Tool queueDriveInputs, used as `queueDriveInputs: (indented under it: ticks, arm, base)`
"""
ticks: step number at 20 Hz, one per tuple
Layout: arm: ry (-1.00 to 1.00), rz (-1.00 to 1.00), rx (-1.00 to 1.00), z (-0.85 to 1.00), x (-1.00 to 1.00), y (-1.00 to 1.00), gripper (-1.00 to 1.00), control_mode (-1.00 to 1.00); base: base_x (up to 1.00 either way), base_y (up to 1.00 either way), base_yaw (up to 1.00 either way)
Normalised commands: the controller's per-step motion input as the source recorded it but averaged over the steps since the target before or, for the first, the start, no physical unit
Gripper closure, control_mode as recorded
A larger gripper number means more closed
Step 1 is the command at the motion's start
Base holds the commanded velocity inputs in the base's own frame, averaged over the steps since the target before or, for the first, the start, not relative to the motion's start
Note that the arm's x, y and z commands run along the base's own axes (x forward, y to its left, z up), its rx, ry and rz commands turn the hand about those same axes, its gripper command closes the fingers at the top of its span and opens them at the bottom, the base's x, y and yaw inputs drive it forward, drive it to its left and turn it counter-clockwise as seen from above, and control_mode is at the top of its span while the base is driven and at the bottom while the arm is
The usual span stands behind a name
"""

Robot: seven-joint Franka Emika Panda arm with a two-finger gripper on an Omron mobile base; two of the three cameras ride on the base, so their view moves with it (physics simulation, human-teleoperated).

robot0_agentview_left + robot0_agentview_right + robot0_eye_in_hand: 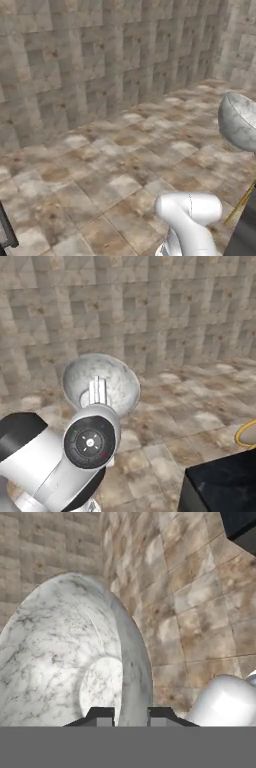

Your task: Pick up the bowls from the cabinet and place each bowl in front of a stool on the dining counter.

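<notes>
Marble, grey-white and mottled, is what sits between your fingers [102, 715]: in the hand view the two dark tips stand on either side of the rim of the marble bowl [65, 662], one inside the wall and one outside, so the gripper [131, 716] is pinched onto that rim and carries the bowl.

Look at the right base view and you find the same bowl [102, 383] raised off the floor just past the arm's dark-faced wrist, tipped so its hollow faces back toward you. From the left base view it shows at the right edge [240, 120], cut off by the frame, held in the air above the tiled floor [100, 170].

Beyond it stands a stone-block wall [130, 311]. At the lower right you see a corner of the dining counter [220, 483], black-topped, with a yellow-gold ring of the stool [246, 435] just beside it. Bowl and counter are well apart.
</notes>
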Motion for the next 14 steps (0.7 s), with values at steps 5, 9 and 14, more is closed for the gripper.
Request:
queueDriveInputs:
  ticks: [5,9,14]
  arm:
    - [0.0,0.0,0.0,0.0,0.0,0.0,1.0,1.0]
    - [0.0,0.0,0.0,0.0,0.0,0.0,1.0,1.0]
    - [0.0,0.0,0.0,0.0,0.0,0.0,1.0,1.0]
  base:
    - [0.98,0.0,-0.7]
    - [0.89,0.0,-0.74]
    - [0.75,0.0,-0.78]
